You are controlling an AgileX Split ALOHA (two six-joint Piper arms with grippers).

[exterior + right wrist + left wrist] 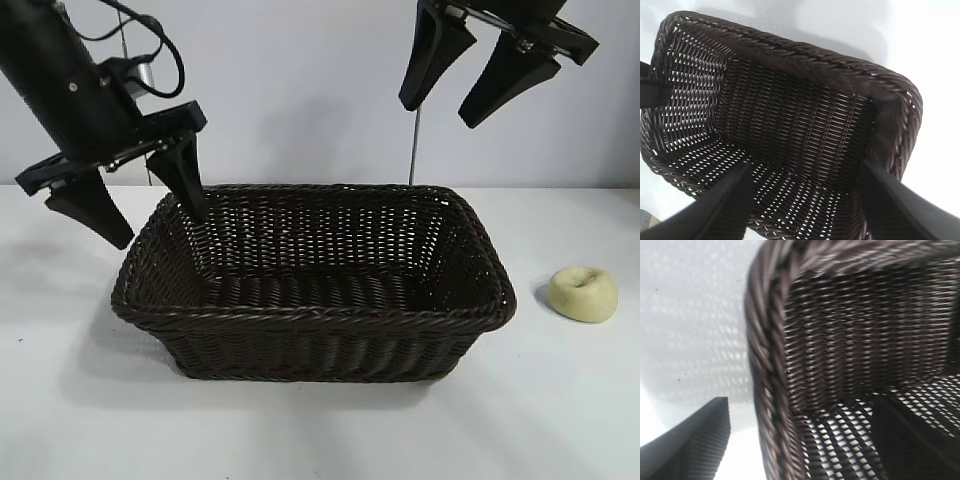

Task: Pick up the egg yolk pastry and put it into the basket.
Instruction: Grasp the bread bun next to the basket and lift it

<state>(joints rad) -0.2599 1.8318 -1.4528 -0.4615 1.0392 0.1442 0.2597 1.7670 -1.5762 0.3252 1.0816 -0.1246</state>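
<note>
The egg yolk pastry [584, 293] lies on the white worktop [320, 430], outside the basket [315, 318] and near the short end wall on the right arm's side. It is not touching the wicker. Nothing grips it, and the basket interior shows no contents in any view; the transfer is judged not yet done.

The left gripper [133, 196] hangs at the basket's opposite end. Its fingers are spread apart and empty, one outside the braided rim and one over the interior, so the rim passes between them. The left wrist view confirms this straddle.

The right gripper [470, 75] hangs high above the basket's far right corner, angled downward. Its fingers are parted and hold nothing. In the right wrist view the basket interior shows between them.

The right gripper is nearer the pastry, so it is likely the better placed for the pick. A descent beside the basket wall calls for clearance from the rim.
</note>
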